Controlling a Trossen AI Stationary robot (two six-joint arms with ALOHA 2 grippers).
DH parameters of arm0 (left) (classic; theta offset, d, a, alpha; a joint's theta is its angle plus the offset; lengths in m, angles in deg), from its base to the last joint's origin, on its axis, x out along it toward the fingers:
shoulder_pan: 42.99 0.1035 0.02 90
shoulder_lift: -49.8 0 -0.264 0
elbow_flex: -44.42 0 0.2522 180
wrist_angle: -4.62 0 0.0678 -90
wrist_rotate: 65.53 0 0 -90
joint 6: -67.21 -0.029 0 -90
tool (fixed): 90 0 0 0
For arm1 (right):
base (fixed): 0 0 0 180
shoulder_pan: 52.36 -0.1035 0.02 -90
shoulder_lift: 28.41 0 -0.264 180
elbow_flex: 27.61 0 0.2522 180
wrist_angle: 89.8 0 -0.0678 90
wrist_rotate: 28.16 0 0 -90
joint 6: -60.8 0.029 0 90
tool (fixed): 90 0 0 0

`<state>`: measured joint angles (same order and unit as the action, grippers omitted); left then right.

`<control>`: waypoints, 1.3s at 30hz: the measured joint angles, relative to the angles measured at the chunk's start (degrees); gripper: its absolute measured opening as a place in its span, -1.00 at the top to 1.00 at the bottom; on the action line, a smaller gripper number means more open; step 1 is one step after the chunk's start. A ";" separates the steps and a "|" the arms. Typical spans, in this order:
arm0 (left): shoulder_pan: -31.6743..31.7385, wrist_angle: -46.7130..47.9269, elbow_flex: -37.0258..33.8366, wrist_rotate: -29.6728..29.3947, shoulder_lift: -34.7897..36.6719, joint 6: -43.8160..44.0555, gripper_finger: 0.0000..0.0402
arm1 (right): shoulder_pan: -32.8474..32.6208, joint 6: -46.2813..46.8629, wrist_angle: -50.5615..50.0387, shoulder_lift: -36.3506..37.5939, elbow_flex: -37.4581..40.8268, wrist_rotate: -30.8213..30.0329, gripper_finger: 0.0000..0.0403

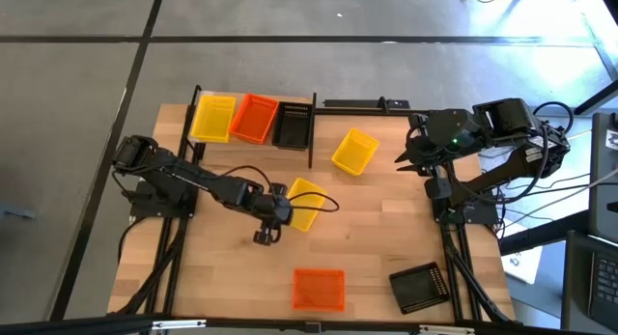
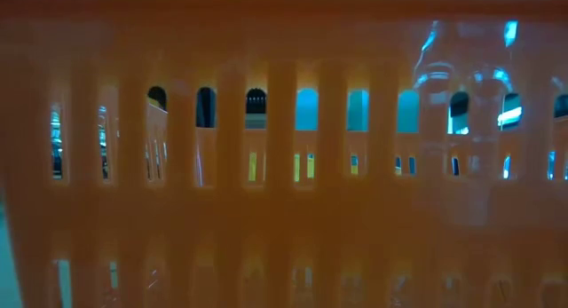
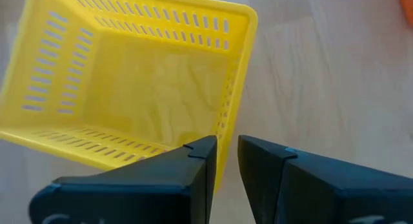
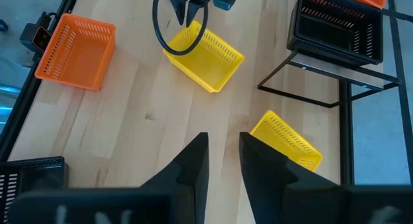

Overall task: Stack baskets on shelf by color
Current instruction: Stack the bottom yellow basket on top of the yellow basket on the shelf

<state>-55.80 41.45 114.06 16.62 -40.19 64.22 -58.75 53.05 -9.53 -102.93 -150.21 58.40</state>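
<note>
A loose yellow basket (image 1: 307, 204) (image 3: 142, 88) sits mid-table with my left gripper (image 1: 274, 219) (image 3: 226, 158) part open at its near-left corner. Another yellow basket (image 1: 355, 152) (image 4: 287, 141) lies tilted right of the shelf (image 1: 311, 142). In the shelf, side by side, stand a yellow basket (image 1: 212, 118), an orange basket (image 1: 254, 118) and a black basket (image 1: 293, 125). An orange basket (image 1: 319, 289) and a black basket (image 1: 420, 287) lie near the front edge. My right gripper (image 1: 410, 159) (image 4: 223, 153) hangs open and raised at the right, holding nothing. My left gripper is at the yellow basket's side wall (image 3: 225, 137) at a corner, one finger (image 3: 197, 161) inside the basket and one outside. The fingers come slanting down from the table's left and near side. The basket is still on the table.
The orange basket's slotted wall (image 2: 284, 210) stands right before the low camera and fills that view. Bare wood shows between the mid-table basket and the front baskets. The shelf's black bar frame (image 4: 303, 69) reaches out at the back centre.
</note>
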 joint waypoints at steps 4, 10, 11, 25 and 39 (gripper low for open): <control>0.06 0.00 0.00 -0.15 0.00 -0.61 0.73 | 0.00 0.00 0.01 0.00 0.00 0.00 0.57; 0.06 0.00 0.00 0.04 0.00 -0.70 0.73 | 0.00 0.00 0.02 0.00 0.00 0.00 0.57; 0.06 0.02 0.00 0.04 -0.02 -0.80 0.73 | 0.00 0.00 0.02 0.00 0.00 0.00 0.57; 1.72 -0.61 -0.04 0.96 -3.72 -2.38 0.73 | 0.00 0.00 0.04 0.00 0.00 0.00 0.57; 1.66 -0.85 -0.04 0.93 -3.72 2.63 0.73 | 0.00 1.46 0.02 0.00 0.00 0.00 0.57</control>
<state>-54.15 40.60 114.01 17.55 -43.91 66.85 -58.75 54.51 -9.51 -102.93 -150.21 58.40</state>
